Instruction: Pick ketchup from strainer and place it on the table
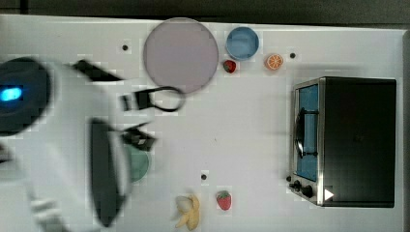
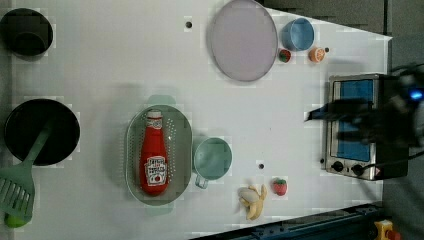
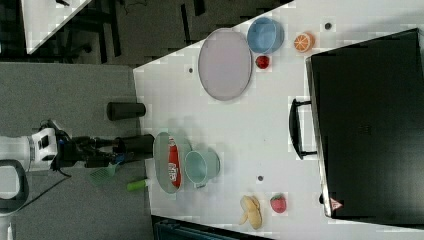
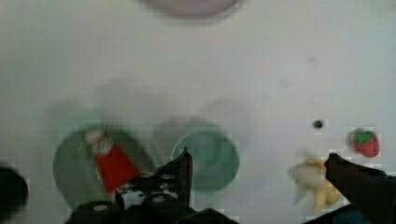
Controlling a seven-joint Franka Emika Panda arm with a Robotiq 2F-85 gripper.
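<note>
Tool point(image 4: 257, 161) fingers stand wide apart with nothing between them, and we see it high above the white desk point(image 2: 100, 65). Our ketchup bottle point(image 2: 153, 160) lies flat inside the green strainer point(image 2: 134, 150), cap apparently toward the lilac plate point(image 2: 243, 40), just beside a green cup point(image 2: 212, 159).

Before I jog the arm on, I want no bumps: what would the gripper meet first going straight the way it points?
Probably the small round green cup, which sits between the open fingers in the wrist view; depth is unclear, so it may be bare white table instead.
</note>
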